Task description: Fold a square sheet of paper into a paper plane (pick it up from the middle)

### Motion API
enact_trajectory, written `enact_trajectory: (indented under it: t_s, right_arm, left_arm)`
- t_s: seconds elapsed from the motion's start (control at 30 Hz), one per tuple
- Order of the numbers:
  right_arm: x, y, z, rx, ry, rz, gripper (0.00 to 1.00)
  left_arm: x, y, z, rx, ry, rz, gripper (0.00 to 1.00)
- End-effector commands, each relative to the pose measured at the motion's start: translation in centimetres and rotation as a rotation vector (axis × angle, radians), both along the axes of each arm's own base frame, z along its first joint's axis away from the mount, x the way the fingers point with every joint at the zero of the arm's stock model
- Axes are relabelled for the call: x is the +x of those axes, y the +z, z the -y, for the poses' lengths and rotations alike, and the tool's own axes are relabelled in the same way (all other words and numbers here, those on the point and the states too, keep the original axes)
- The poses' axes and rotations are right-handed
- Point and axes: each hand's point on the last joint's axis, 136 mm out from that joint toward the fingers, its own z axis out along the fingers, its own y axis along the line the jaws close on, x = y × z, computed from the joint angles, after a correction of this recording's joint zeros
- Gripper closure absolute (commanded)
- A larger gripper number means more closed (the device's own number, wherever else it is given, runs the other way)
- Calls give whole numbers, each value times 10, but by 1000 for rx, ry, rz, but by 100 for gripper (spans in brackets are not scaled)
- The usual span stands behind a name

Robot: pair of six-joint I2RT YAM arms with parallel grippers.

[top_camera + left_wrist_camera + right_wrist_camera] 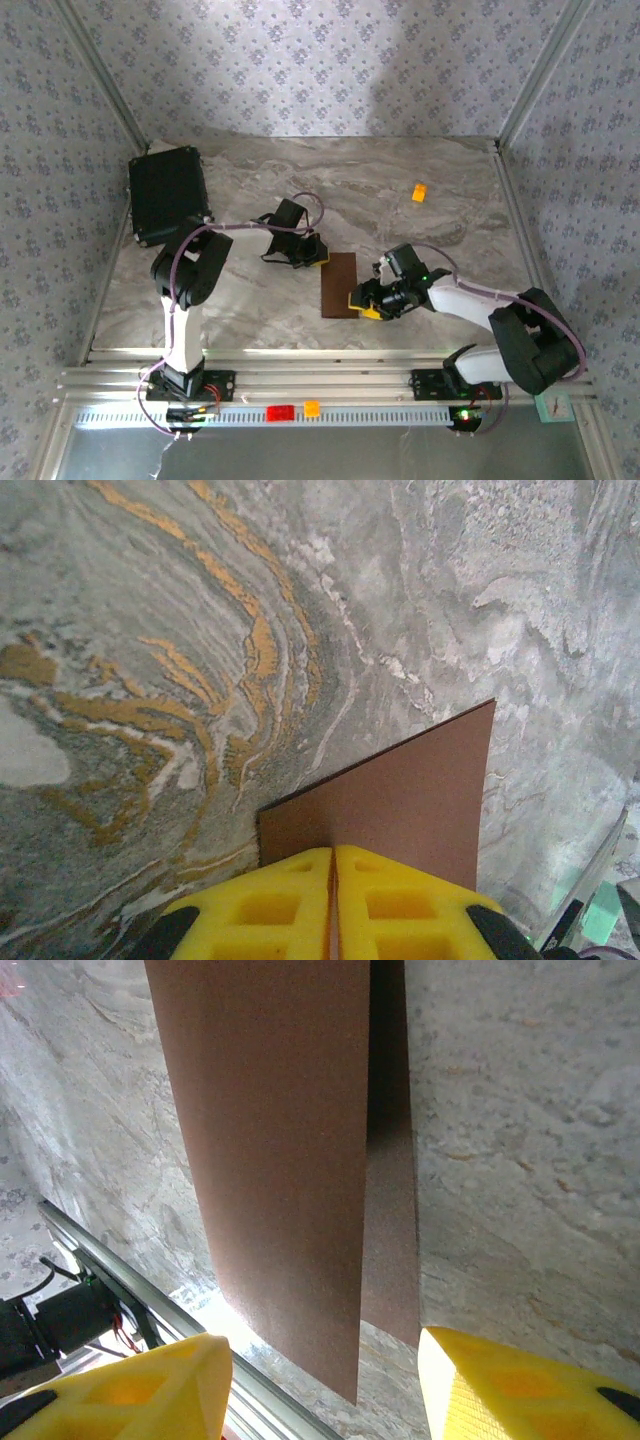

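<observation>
The square sheet of paper [338, 285] is dark brown and lies doubled over into a narrow upright rectangle in the middle of the marble table. My left gripper [318, 256] is at its far left corner. In the left wrist view its yellow fingers [270, 905] are pressed together on the sheet's edge [410, 790]. My right gripper [366, 301] stands at the sheet's near right edge with its jaws apart. In the right wrist view the sheet [280, 1140] hangs as two layers, the upper one lifted, ahead of the open gripper [322, 1385] and touching neither finger.
A black rectangular case [168, 193] sits at the far left corner. A small orange block [419, 192] lies at the far right. A red block [281, 412] and an orange block [312, 408] rest on the aluminium rail [330, 385] along the near edge.
</observation>
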Motion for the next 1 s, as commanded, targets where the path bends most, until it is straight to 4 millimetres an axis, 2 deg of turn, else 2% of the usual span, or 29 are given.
enact_trajectory:
  t_s: [0.0, 0.13, 0.4, 0.53, 0.77, 0.97]
  right_arm:
    - [0, 0, -8, 36, -5, -25, 46]
    - [10, 6, -14, 73, -29, 2, 54]
    - [33, 10, -10, 147, -86, 12, 62]
    - [43, 12, -11, 195, -77, 10, 69]
    - [57, 5, -8, 231, -86, -6, 78]
    - [58, -6, -4, 220, -86, -27, 88]
  left_arm:
    - [-13, -22, -16, 84, 1, -44, 89]
    - [-12, -22, -15, 80, -2, -41, 89]
    - [-12, -22, -15, 76, -1, -45, 89]
    - [-12, -21, -14, 72, -4, -44, 89]
    - [-11, -19, -12, 62, -8, -44, 89]
    - [-11, -17, -10, 54, -11, -39, 88]
